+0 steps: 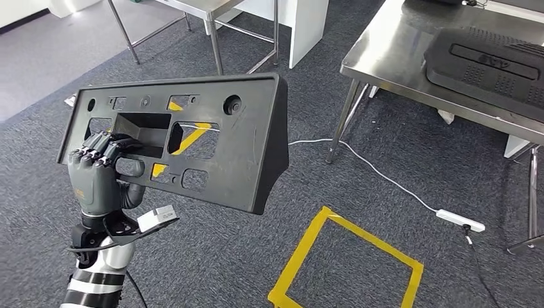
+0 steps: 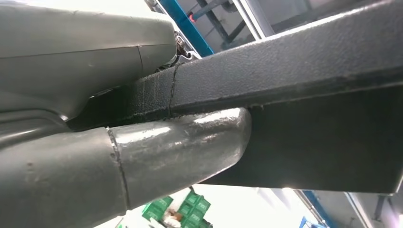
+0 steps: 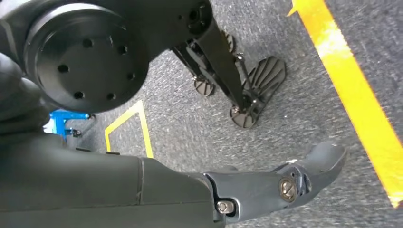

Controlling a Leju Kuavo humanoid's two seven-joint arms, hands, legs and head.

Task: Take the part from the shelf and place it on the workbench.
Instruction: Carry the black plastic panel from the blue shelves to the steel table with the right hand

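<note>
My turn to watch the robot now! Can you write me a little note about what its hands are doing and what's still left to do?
Left hand: grips the black plastic part through one of its openings, held up above the carpet.
Right hand: hangs by the floor, holding nothing, thumb out straight.
Done: the part is off the shelf.
Left: carry it to the steel workbench ahead on the right, where a similar black part already lies, and set it down.

The left hand (image 1: pixel 97 176) has its fingertips tucked into an opening of the part (image 1: pixel 186 138), so their ends are hidden. In the left wrist view the part (image 2: pixel 294 71) runs off the picture's edge. The second part (image 1: pixel 491 67) on the workbench (image 1: pixel 385 58) is cut off at the right edge. The right hand (image 3: pixel 266 187) shows 1 finger; whether the others are spread or curled cannot be told.
</note>
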